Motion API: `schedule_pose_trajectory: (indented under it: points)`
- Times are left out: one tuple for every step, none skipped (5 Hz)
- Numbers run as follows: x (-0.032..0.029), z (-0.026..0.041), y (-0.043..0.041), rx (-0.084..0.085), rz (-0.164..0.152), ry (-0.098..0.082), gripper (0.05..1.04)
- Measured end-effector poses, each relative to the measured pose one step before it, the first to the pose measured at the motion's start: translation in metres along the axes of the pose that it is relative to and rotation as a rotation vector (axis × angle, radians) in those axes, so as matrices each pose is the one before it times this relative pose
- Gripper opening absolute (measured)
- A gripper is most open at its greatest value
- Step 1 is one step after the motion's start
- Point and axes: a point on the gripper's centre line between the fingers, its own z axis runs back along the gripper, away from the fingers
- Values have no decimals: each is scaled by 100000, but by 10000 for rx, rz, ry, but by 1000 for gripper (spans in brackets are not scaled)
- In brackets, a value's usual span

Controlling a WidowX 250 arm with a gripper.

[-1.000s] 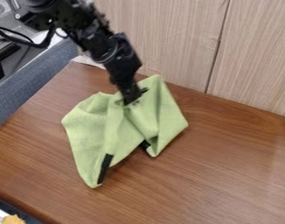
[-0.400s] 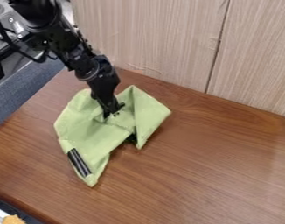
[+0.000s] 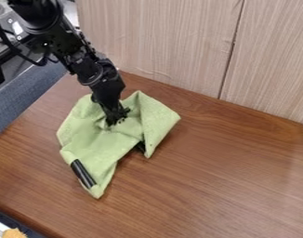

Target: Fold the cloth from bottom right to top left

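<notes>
The cloth (image 3: 95, 144) lies bunched and creased on the table (image 3: 222, 172), left of the table's middle, nearer its back left corner than its right side. It is light green. Its broad, rumpled part spreads to the left of and below the claw (image 3: 116, 122), and from there it narrows to a blunt tip that points towards the table's front edge. A black strip (image 3: 83, 174) runs slantwise along the left side of that narrow part, close to the tip. On the right, a flap (image 3: 155, 121) stands out in a rough triangle, with one peak towards the back edge, one corner out to the right and one tip towards the front. A notch parts this flap from the narrow part, and a dark patch (image 3: 140, 147) shows at the notch, by the flap's inner edge.

The black arm (image 3: 95, 69) comes in from the upper left and slants down to the right, over the back left corner of the table. The claw points down into the folds in the upper middle of the cloth, at the left side of the flap. Whether it is clenched on the fabric or released, I cannot tell.

A pale wood-grain panel (image 3: 173, 42) rises along the table's back edge. Blue-grey material (image 3: 23, 100) runs beside the left edge.
</notes>
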Motion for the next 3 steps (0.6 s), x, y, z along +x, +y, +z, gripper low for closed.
schedule_pose_trajectory:
  points:
    - [5,158,-50,-142,44,73,816]
    - [658,1219,275,131,-227,-74,1001]
    - [935,2727,424,587,-136,221,1003]
